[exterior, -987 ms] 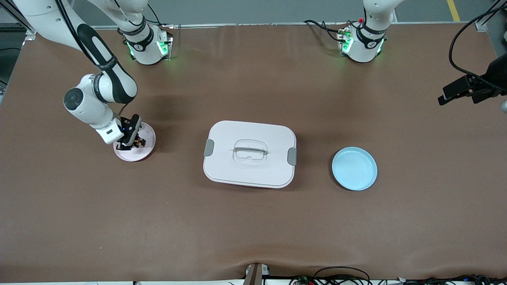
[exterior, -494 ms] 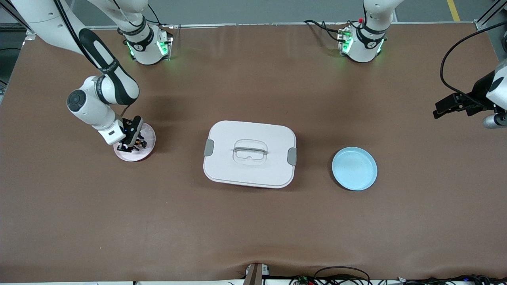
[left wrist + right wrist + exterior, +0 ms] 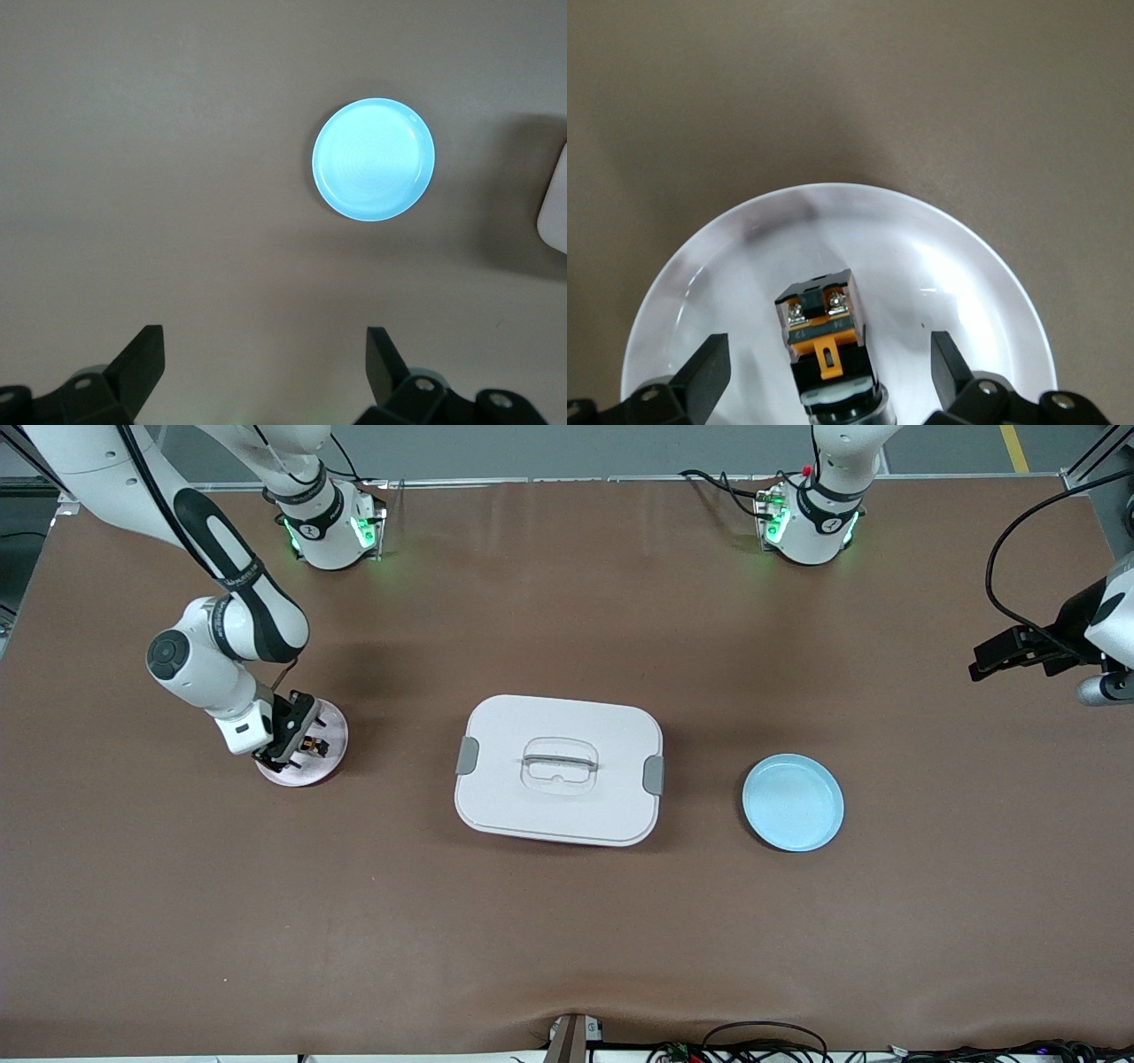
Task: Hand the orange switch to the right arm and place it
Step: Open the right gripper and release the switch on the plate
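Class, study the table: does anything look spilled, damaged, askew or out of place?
Nothing stands out. The switch lies on the pink plate between the right end effector's open fingers; the lidded box and blue plate look undisturbed.

The orange switch, a small black blocky part with an orange-and-yellow top and two screws, lies in the pale pink plate toward the right arm's end of the table

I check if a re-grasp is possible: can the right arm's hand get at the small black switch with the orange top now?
Probably yes. The right hand hangs open just over the small black switch with the orange top, which lies in the round pale pink plate with nothing covering it.
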Controlling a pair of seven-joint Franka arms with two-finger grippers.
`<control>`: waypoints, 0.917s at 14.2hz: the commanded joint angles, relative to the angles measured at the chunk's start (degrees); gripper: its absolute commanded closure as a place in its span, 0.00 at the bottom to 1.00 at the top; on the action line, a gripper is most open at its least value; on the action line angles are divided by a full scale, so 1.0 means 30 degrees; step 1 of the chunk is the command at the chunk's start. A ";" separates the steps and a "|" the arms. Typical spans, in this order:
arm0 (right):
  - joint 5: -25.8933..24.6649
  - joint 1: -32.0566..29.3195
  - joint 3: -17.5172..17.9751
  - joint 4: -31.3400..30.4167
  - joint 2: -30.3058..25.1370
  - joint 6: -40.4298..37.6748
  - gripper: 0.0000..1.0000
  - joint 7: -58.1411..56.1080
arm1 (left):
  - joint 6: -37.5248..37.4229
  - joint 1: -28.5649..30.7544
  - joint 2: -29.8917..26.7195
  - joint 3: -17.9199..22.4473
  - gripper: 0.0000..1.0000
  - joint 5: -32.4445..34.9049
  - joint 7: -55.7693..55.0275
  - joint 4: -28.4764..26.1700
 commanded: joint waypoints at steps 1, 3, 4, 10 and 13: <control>-0.0452 0.0334 0.0120 0.0196 -0.0830 -0.1578 0.00 0.3661 | -0.0198 0.0158 -0.0110 -0.0023 0.00 -0.0082 0.0436 -0.0037; -0.0481 0.0455 0.0090 0.0722 -0.1036 -0.2631 0.00 0.4547 | -0.0198 0.0158 -0.0110 -0.0023 0.00 -0.0082 0.0436 0.0022; -0.0481 0.0368 0.0061 0.1102 -0.1036 -0.3450 0.00 0.5159 | -0.0198 0.0158 -0.0110 -0.0023 0.00 0.0005 0.0291 -0.0007; -0.3407 0.0571 0.0237 0.7361 -0.1184 -1.4862 0.00 1.3792 | -0.0198 -0.0104 -0.0081 0.0006 0.00 0.0035 0.0231 -0.0008; -0.3469 0.0690 0.0237 1.0735 -0.0920 -1.9443 0.00 1.5390 | -0.0227 -0.2875 -0.0081 0.2510 0.00 0.0123 0.0144 -0.0008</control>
